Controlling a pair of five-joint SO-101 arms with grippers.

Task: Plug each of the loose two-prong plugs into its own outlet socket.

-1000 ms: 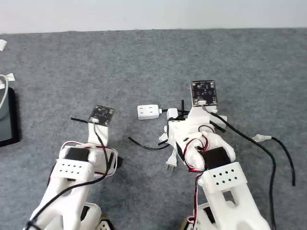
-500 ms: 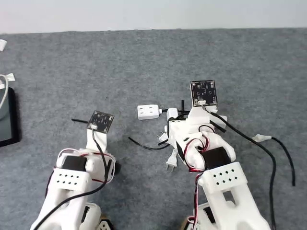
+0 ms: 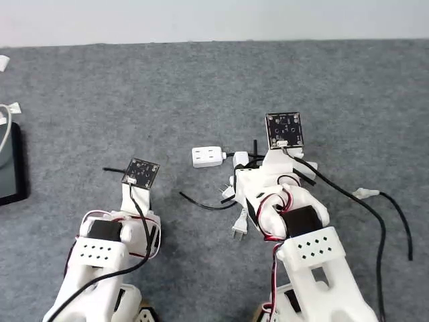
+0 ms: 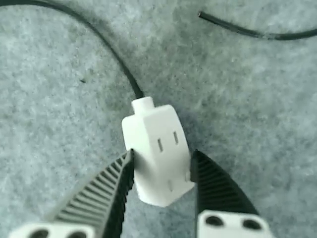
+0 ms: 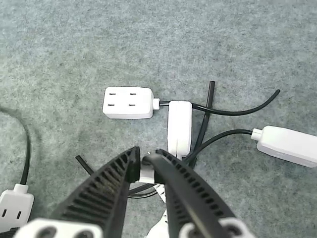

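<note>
Soft, even light; faint shadows

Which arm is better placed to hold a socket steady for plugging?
Left: its claw clasps a white socket on both sides, slots showing. The right claw sits over the cord tangle, seemingly pinching a small plug.

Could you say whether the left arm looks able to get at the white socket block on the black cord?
Yes, it looks so: the left gripper has its fingers against both sides of the white socket block, nothing else between them.
</note>
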